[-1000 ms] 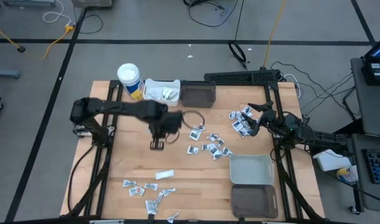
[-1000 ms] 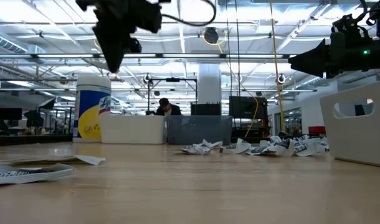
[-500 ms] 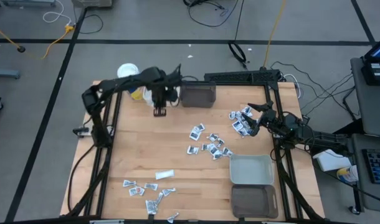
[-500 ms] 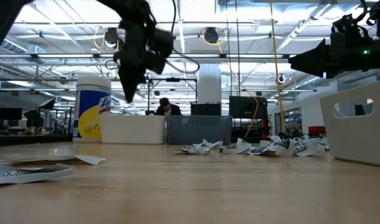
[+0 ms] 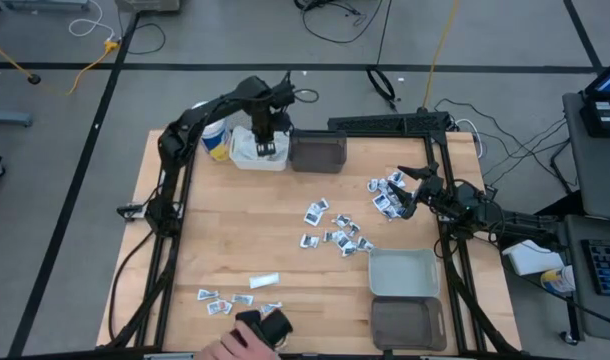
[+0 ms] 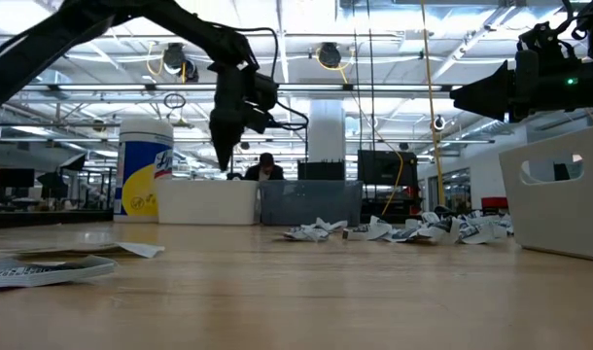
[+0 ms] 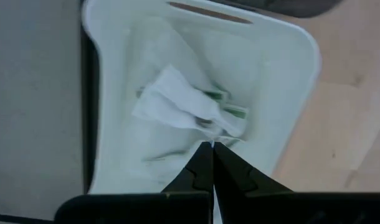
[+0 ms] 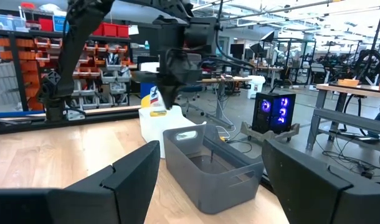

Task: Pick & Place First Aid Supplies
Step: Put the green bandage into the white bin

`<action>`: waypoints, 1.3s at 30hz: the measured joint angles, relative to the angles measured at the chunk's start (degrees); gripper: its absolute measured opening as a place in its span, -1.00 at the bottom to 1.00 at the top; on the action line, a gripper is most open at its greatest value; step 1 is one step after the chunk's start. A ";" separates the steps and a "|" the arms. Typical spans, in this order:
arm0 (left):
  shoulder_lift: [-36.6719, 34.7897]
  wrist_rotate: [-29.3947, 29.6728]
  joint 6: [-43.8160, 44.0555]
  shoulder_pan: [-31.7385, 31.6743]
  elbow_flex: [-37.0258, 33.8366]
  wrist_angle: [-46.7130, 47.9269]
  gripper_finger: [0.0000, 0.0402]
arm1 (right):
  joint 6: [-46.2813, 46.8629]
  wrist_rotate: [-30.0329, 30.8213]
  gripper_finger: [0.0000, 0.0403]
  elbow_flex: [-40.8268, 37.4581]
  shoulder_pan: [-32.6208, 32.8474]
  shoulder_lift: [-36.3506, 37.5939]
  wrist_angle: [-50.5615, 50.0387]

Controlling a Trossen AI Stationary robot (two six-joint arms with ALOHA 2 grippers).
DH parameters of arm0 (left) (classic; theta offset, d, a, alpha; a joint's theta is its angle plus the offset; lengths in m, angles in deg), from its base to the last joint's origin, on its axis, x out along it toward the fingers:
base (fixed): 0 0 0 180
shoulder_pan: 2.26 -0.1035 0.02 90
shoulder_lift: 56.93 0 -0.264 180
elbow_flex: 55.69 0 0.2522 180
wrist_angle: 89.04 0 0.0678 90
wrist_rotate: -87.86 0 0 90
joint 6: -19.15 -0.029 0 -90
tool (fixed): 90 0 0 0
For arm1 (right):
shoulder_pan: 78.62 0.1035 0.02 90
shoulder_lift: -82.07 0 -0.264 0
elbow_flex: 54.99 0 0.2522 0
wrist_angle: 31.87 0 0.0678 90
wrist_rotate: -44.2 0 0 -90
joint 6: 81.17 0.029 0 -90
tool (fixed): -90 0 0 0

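A: The left gripper (image 5: 268,140) hangs over the white bin (image 5: 241,152) at the desk's far edge, fingers (image 7: 199,168) pressed together. A sliver of white shows between the tips in the left wrist view, so it is probably pinching a packet.

B: Can't tell that for sure, though. Below it, white sachets (image 7: 190,112) with green print lie piled in the bin. The grey bin (image 5: 318,152) stands just beside, the cup (image 5: 215,135) on the bin's other side.

A: To finish well, it should part the fingers while centred over the bin's hollow, clear of the rim, and low enough that a light packet does not flutter out.

B: The right gripper (image 5: 417,190) waits at the desk's right edge, claw spread wide, beside a packet cluster (image 5: 388,192). More packets (image 5: 333,232) are scattered mid-desk, and others (image 5: 230,302) lie near the front edge.

A: A person's hand (image 5: 233,343) comes in at the front edge with a dark object (image 5: 266,326); what it is can't be made out.

B: From the low view the bin's contents are hidden behind its wall, and the print on the packets is too small to read.
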 joint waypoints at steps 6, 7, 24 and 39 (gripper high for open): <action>0.61 0.00 -1.38 -1.08 0.72 -0.57 -1.00 | 0.00 0.00 0.38 0.00 0.02 0.00 -0.01; 0.59 0.02 -1.86 -1.05 0.35 -0.84 -1.00 | 0.00 0.00 0.39 0.01 0.01 0.00 0.01; 0.64 -0.18 -4.10 -1.86 -14.98 -15.67 -0.99 | 0.00 0.00 0.39 0.01 0.01 0.00 -0.01; 0.64 -0.79 -0.20 -1.86 -13.88 -15.71 -0.25 | 0.00 0.00 0.39 0.00 0.02 0.00 -0.01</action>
